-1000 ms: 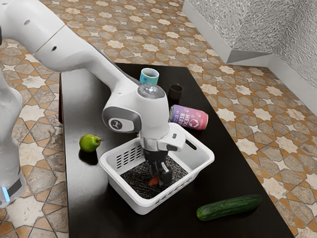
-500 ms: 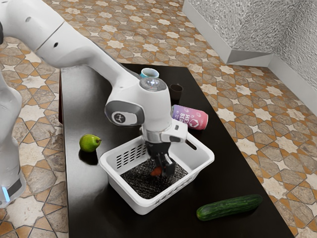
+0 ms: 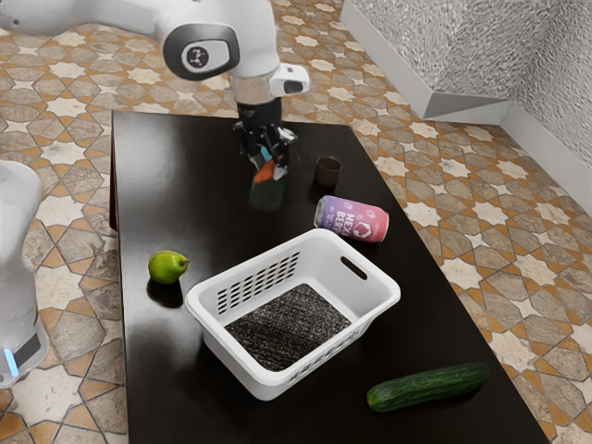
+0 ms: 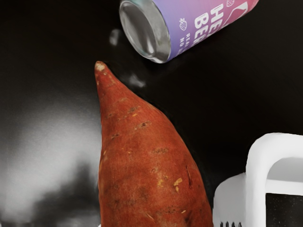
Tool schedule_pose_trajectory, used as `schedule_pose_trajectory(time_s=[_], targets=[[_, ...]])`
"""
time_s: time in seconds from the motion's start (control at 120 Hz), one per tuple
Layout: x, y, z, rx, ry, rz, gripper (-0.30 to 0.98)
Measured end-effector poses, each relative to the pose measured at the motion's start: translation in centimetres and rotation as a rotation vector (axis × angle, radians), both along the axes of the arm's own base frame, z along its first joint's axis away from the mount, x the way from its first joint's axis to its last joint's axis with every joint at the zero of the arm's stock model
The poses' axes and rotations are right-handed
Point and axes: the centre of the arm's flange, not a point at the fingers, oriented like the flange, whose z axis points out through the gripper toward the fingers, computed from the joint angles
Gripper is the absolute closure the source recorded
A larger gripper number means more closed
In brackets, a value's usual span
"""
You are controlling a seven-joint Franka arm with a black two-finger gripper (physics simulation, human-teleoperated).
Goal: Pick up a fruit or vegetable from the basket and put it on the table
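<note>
1 sweet potato: outside the basket, pinched by the end effector over the table. Removal was complete; lowering and release apparently remained.

We have the sweet potato in our gripper, the cup near it toward the exterior view's right, then the can, the basket and pear farther, the cucumber farthest
</note>
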Motion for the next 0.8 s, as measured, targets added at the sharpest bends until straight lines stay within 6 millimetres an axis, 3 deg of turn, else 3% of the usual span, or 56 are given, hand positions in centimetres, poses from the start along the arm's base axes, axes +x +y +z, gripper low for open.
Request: schedule_pose_trajectory(time_s=[0.15,0.342,0.483,0.608,0.692,0.767,0.8], targets=[[0.6,3.5,-2.6,-0.008,0.084,0.041,0.53],[1.2,5.1,-4.9,0.0,0.144,0.053,0.52],[1.5,4.9,-5.4,0.005,0.158,0.037,0.23],[1.6,4.6,-5.4,0.008,0.164,0.021,0.1],[1.9,0.8,-5.6,0.026,0.222,-0.072,0.05],[5.2,-7.0,-1.0,0.221,0.156,-0.326,0.03],[5.9,-7.9,0.4,0.258,0.141,-0.413,0.03]])
